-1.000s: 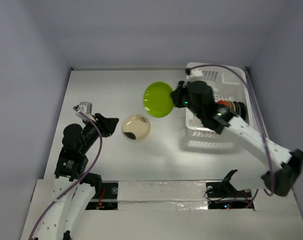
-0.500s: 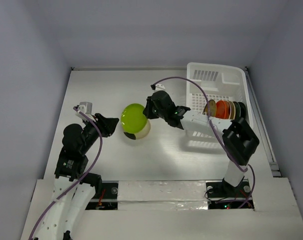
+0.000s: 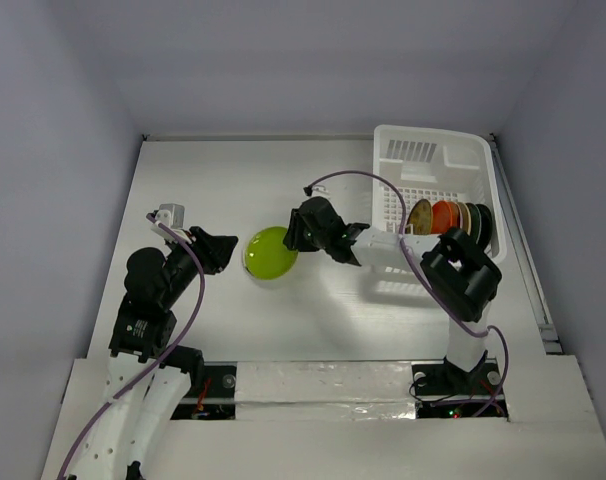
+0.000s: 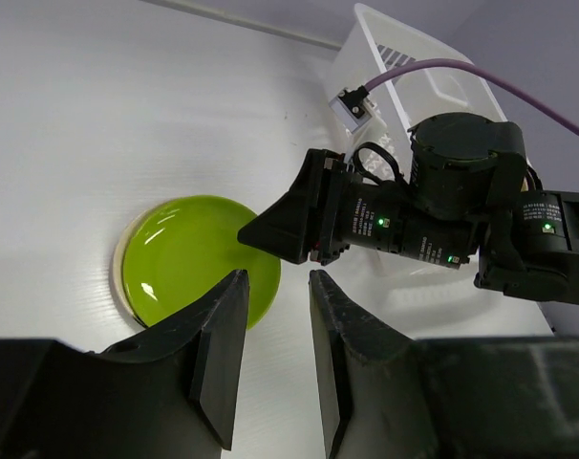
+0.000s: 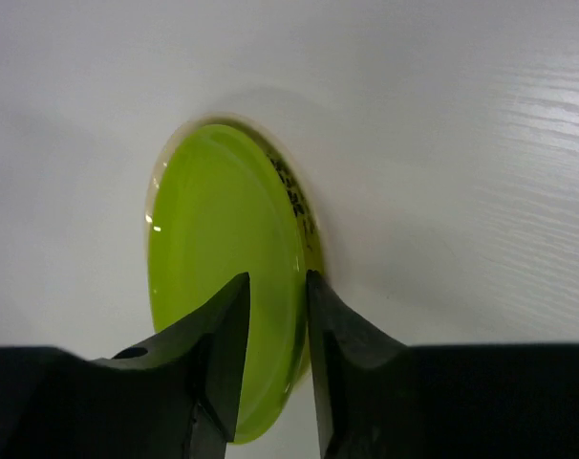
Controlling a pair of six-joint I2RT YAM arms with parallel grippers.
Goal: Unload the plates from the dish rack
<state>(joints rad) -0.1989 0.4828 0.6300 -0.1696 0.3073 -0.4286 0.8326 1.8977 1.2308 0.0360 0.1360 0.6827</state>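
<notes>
A lime green plate (image 3: 270, 253) lies flat on the table, stacked on a cream plate whose speckled rim (image 5: 295, 196) peeks out beneath it. My right gripper (image 3: 291, 238) is low at the plate's right edge, open, with its fingers either side of the rim (image 5: 277, 279). The left gripper (image 3: 223, 252) hovers just left of the stack, open and empty (image 4: 277, 279). The white dish rack (image 3: 433, 150) stands at the back right. Several plates (image 3: 451, 217) stand on edge in it, among them orange-red, cream and black.
My right arm stretches from the rack's front wall (image 3: 403, 262) across to the stack, a purple cable (image 3: 363, 180) looping above it. White side walls close the table in on the left, back and right.
The right arm carried the green plate from beside the rack leftwards and down onto the cream plate. Its fingers have parted from the rim. The left arm has not moved.
</notes>
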